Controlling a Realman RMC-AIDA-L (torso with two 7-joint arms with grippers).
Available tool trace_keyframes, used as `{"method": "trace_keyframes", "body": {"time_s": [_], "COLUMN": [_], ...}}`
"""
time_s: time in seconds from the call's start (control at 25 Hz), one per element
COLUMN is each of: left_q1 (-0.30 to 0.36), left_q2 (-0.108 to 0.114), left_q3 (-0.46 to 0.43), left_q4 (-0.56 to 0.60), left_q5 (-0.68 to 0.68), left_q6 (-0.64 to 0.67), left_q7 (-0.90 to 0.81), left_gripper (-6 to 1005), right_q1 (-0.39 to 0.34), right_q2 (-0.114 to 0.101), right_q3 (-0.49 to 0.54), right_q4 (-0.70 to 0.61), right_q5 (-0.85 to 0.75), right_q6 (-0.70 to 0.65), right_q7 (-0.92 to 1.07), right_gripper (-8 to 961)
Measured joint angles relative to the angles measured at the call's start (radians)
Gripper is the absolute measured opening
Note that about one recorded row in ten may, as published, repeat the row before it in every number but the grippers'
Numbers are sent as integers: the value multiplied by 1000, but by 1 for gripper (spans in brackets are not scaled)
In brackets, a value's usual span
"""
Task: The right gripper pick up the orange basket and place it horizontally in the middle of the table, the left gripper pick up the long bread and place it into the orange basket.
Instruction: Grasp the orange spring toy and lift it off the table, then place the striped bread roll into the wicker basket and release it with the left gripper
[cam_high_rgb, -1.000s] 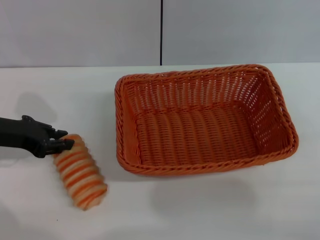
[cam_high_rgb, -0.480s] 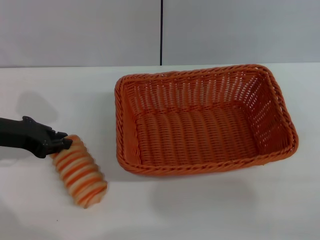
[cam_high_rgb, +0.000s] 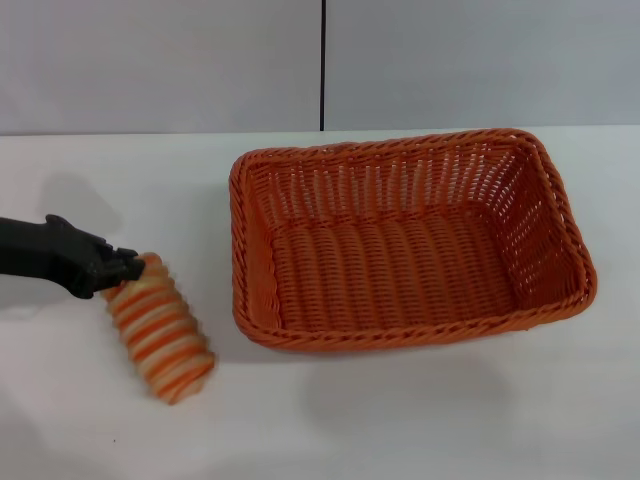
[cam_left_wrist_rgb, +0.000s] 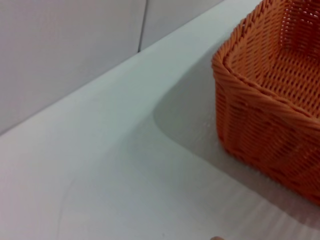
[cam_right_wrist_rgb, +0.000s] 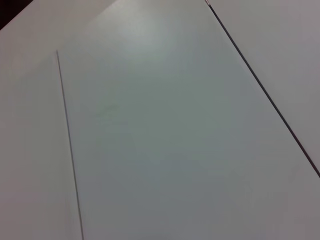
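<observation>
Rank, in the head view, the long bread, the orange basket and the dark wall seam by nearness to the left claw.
1. Long bread: touching the left claw, left side of the table.
2. Orange basket: mid-table, to the right.
3. Wall seam: behind the basket.

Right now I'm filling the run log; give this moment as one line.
left claw: at far end of long bread | bread: on table, outside orange basket | basket: empty | right claw: unseen
</observation>
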Motion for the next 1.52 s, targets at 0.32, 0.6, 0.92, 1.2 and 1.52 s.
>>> {"method": "trace_keyframes", "body": {"time_s": [0.32, 0.6, 0.92, 1.2, 1.52], "left_q1": [-11, -73, -164, -233, -202], "left_q2": [3, 18, 14, -4, -9], "left_q3": [-34, -94, -91, -20, 86], "left_q4": [86, 227, 358, 436, 444], "left_q5": [-23, -39, -44, -150, -251], "left_q6": [28, 92, 141, 178, 159], "left_q7": [-19, -58, -132, -284, -362], "left_gripper": [113, 102, 99, 98, 93], "right_q1": [4, 2, 3, 4, -5], "right_q2": [-3, -3, -1, 1, 2], "right_q3": [1, 5, 19, 38, 59], "right_q4": [-10, -29, -32, -25, -21], "right_q5": [6, 9, 11, 11, 11], "right_q6": [-4, -13, -25, -55, -80], "right_q7": [3, 11, 11, 6, 6], "right_gripper": [618, 620, 623, 625, 628]}}
